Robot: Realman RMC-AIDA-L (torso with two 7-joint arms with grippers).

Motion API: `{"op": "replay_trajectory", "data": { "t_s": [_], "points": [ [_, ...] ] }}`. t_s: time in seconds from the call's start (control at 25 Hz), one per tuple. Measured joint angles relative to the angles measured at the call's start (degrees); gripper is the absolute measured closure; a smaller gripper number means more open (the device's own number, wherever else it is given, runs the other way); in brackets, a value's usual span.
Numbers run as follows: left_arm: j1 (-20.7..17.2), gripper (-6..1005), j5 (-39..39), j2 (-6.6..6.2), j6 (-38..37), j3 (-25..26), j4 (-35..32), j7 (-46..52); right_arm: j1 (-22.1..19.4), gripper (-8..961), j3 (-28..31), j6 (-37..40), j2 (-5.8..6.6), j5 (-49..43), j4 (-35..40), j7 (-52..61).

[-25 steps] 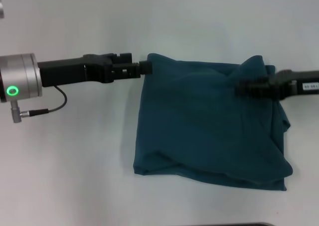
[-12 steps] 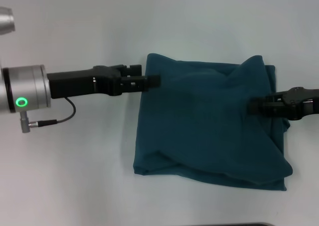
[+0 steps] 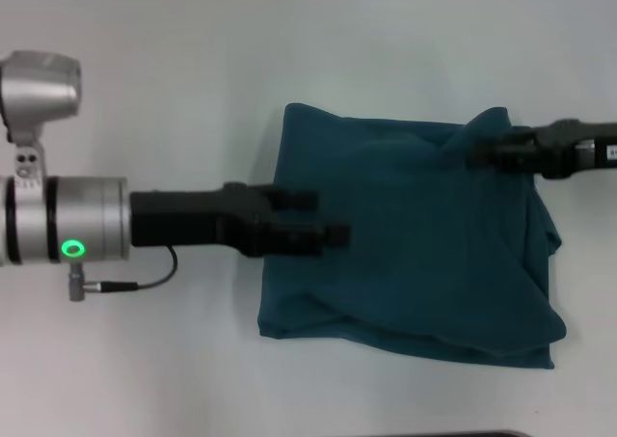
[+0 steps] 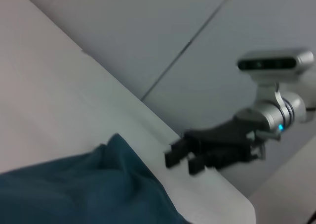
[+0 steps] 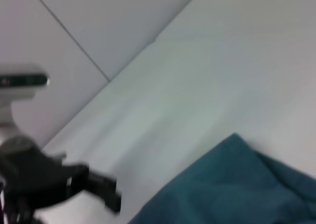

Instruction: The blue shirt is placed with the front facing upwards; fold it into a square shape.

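Blue shirt (image 3: 415,244) lies folded into a rough square, mid-table (image 3: 289,51), plain side up, far right corner bunched, near edge uneven. Left gripper (image 3: 323,220) reaches level across its left edge, fingers parted, empty. Right gripper (image 3: 479,154) sits at the bunched far right corner; grip unreadable.

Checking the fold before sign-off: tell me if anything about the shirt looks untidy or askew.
The blue shirt is roughly square, but its far right corner peaks up beside the right gripper, and layers bunch unevenly along the near edge.
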State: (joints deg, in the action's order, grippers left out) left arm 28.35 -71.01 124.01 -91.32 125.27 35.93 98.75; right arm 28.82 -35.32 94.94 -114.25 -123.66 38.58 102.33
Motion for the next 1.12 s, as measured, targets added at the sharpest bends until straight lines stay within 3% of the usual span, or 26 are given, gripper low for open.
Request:
{"op": "replay_trajectory", "data": {
  "t_s": [0.24, 0.64, 1.12],
  "points": [
    [1.36, 73, 0.11, 0.15, 1.51, -1.09, -4.69, -2.81, 2.42, 580, 1.34, -2.76, -1.18, 0.01, 0.00, 1.23],
    [2.09, 78, 0.15, 0.32, 3.62, -4.76, -6.20, -2.82, 5.87, 580, -0.34, -10.80, -3.51, -0.52, -0.14, 1.35],
    [2.90, 82, 0.54, 0.36, 6.09, -9.79, -9.08, -2.83, 7.03, 580, -0.94, -13.12, -3.89, -0.28, -0.66, 1.38]
  ]
}}
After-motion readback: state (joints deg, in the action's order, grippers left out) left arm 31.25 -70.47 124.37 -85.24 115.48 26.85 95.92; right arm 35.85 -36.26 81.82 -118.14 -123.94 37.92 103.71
